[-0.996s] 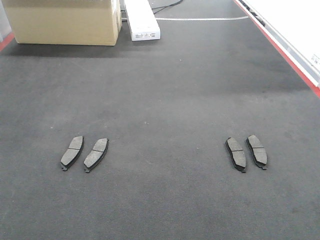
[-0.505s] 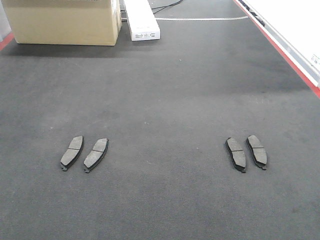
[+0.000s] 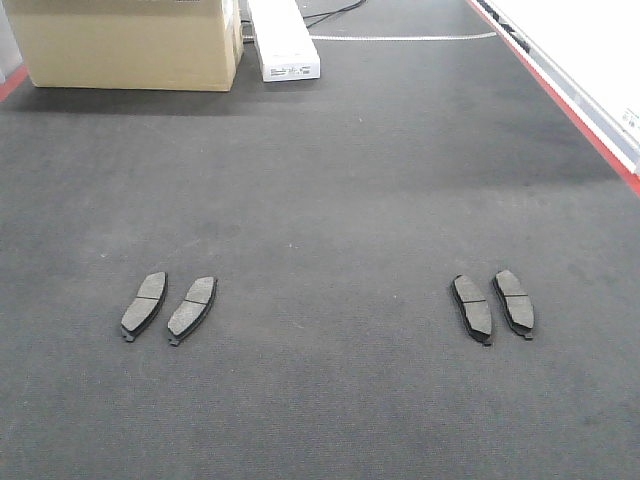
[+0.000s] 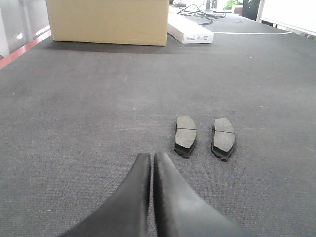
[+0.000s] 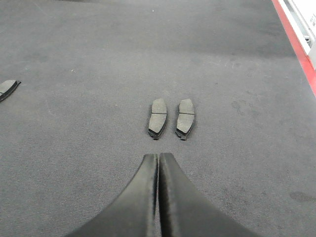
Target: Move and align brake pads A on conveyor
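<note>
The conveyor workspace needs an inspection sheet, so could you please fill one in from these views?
Surface: conveyor, dark textured belt, red edge strip at right.
Job's things: four brake pads lying flat in two pairs, left pair, right pair; pads within a pair apart.
Clutter: cardboard box and white box at the far end.
Grippers: left end effector shut, empty; right end effector shut, empty; both short of their pairs.
Cables: black cable behind the white box.
Surroundings: white panel beyond the red strip.

A: Four small flat dark grey brake pads on the wide dark grey textured conveyor belt point(image 3: 330, 180), right?

B: Yep, a left pair point(image 3: 145, 304) point(image 3: 192, 308) and a right pair point(image 3: 472, 307) point(image 3: 514, 300), well apart. Tan cardboard box point(image 3: 130, 42) and long white box point(image 3: 283, 38) at the far end.
</note>
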